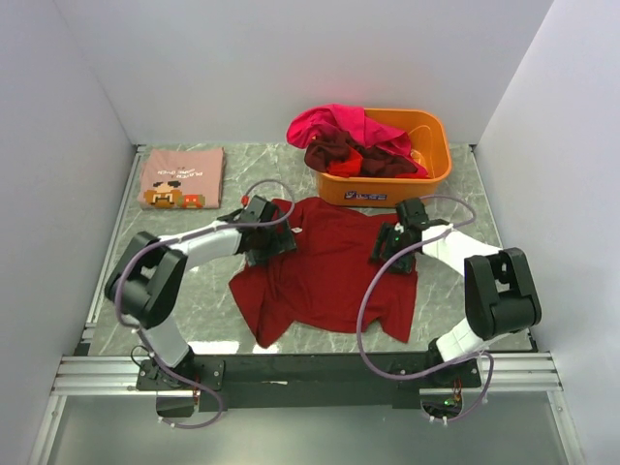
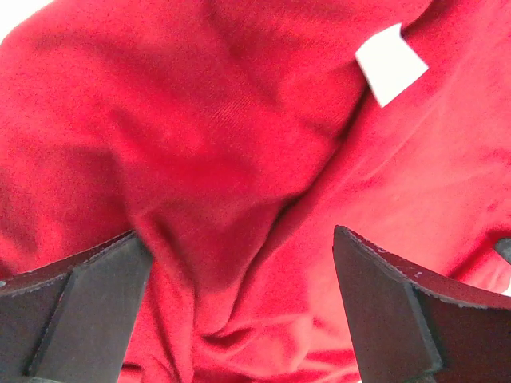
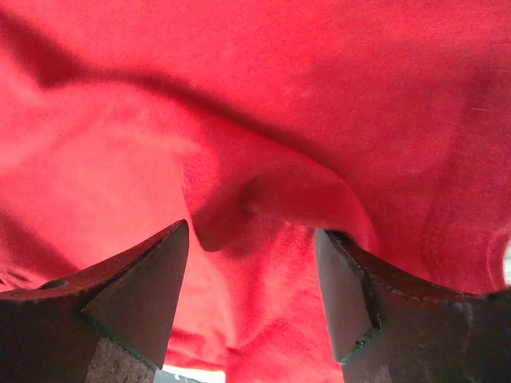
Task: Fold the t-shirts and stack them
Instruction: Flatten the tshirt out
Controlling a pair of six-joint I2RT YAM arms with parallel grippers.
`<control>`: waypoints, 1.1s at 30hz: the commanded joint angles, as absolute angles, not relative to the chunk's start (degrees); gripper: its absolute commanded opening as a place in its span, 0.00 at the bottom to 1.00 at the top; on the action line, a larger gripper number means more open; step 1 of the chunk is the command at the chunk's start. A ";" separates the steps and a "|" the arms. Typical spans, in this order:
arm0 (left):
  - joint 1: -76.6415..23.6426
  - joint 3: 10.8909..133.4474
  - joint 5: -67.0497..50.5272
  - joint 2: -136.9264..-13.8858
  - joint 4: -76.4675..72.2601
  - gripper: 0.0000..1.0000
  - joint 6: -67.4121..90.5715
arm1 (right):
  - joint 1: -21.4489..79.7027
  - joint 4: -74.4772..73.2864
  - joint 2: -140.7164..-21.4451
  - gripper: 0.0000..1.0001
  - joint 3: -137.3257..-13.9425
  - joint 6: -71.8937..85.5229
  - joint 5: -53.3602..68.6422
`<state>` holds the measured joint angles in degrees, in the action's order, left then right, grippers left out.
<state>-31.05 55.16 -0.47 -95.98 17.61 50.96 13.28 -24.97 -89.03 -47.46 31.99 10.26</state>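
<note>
Dark red t-shirt (image 1: 329, 276): soft, limp. Left claw (image 2: 239, 239) wide open at its 10 o'clock; right claw (image 3: 251, 231) open astride a pucker at 2. Likely best pinched there.

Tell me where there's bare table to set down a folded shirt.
Bare table shows along the far edge between the folded pink tee and the orange tub, and near left between the left arm and the dark red tee. The middle is crowded: left pincer and right pincer open over that tee.
</note>
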 commanded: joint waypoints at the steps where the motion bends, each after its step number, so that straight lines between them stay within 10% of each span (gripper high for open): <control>1: -30.50 58.79 2.12 -102.99 15.82 0.99 47.90 | 8.72 -24.52 -91.67 0.72 -48.51 30.85 5.45; 27: -35.95 55.46 13.18 -84.28 41.04 0.99 51.68 | 4.75 -26.28 -63.02 0.74 -40.08 27.25 2.91; 33: -37.35 56.60 13.36 -88.85 41.92 0.86 50.10 | 4.66 -27.07 -61.96 0.74 -39.20 27.07 1.06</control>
<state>-36.53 55.72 12.01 -87.74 40.53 50.46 4.93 -26.76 -63.68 -39.72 27.64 3.57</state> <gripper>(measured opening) 0.876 0.742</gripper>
